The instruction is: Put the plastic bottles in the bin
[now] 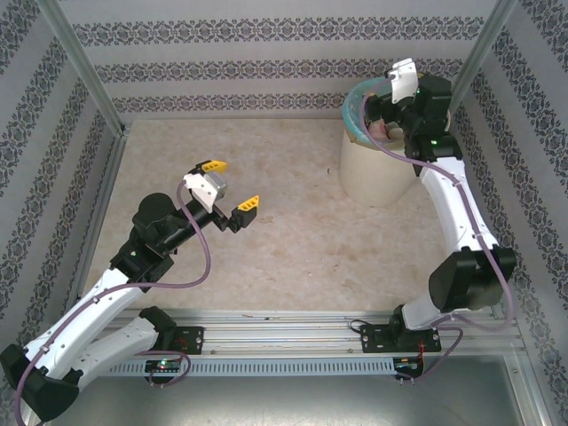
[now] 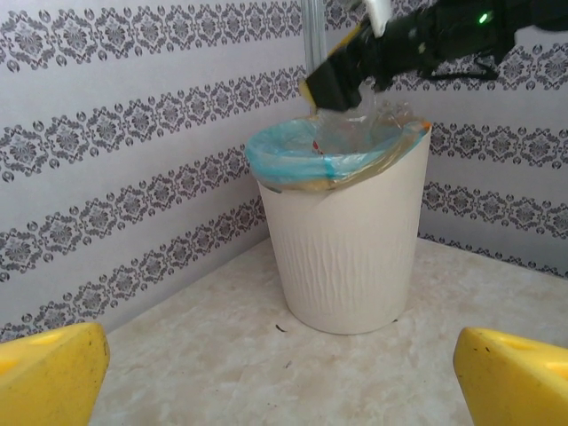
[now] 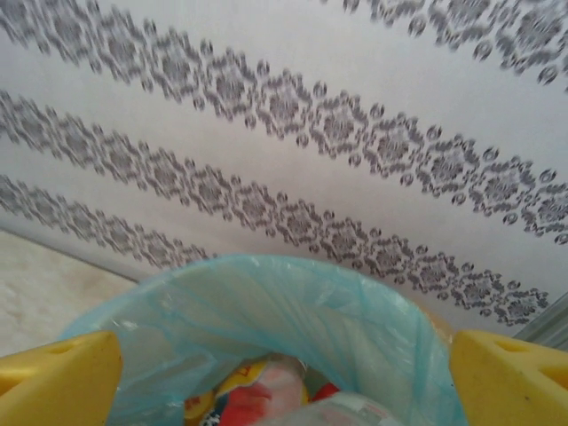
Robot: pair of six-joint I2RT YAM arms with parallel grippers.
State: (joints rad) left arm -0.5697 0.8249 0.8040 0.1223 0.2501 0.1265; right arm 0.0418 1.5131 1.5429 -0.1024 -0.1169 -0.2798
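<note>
Turquoise plastic liner [image 3: 293, 293] rings the round cream-white bin [image 1: 377, 173] directly beneath my right pincer [image 3: 284, 373], whose yellow jaws stand wide apart, grasping nothing. Blurred clear plastic bottles [image 3: 262, 395] with red and yellow labels lie inside. To finish well, I should rise straight up past the liner's rim before swinging away. My left pincer [image 1: 232, 185] hovers released above the beige table [image 1: 293, 257].

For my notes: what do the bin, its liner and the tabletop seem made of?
The bin: likely moulded plastic, cream-white and matte, with fine vertical ribbing in its wall. The liner: thin plastic film, light turquoise, translucent, wrinkled over the rim. The tabletop: smooth beige marbled surface, perhaps laminate or stone; the look leaves it open.
</note>
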